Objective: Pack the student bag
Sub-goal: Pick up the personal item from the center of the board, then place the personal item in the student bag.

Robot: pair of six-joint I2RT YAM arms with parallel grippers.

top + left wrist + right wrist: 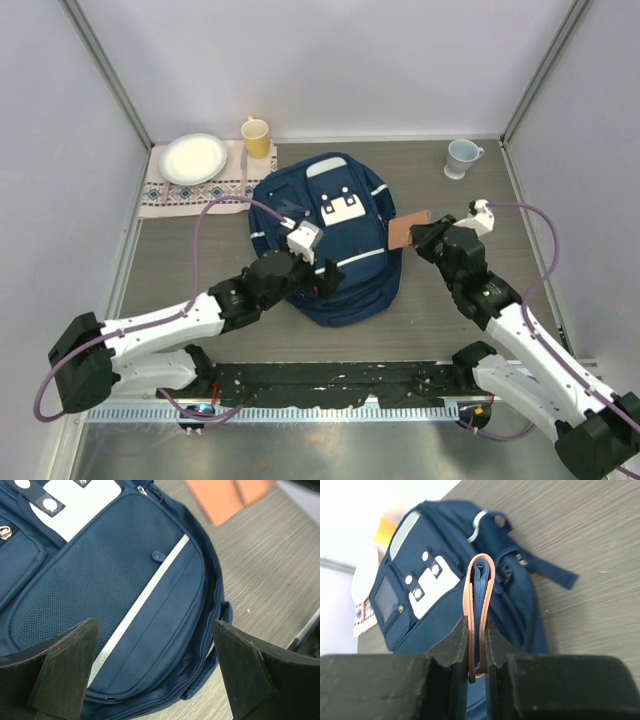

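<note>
Clearly the packing is already under way. On the grey table (170,270) the student bag (330,240) lies flat at the centre, front up, its top toward the far side and its white buckled flap facing the camera. No compartment can be seen gaping. A dark seam runs along the bag's right edge in the left wrist view, but I cannot tell whether that zip is undone.

The left gripper (155,625) hovers over the near front pocket with its jaws spread wide and nothing between them. The right gripper (477,630) is pinched nearly closed on a thin brown-covered notebook (408,232), held on edge just beside the bag's right side, above the tabletop.

Next, I judge, the left arm must catch a zip pull or pocket lip and hold a mouth open. Then the notebook can slide in edge first.

At the far left a white plate (193,158) rests on a patterned cloth (160,192) beside a yellow cup (256,136). A pale cup (461,157) stands at the far right.
</note>
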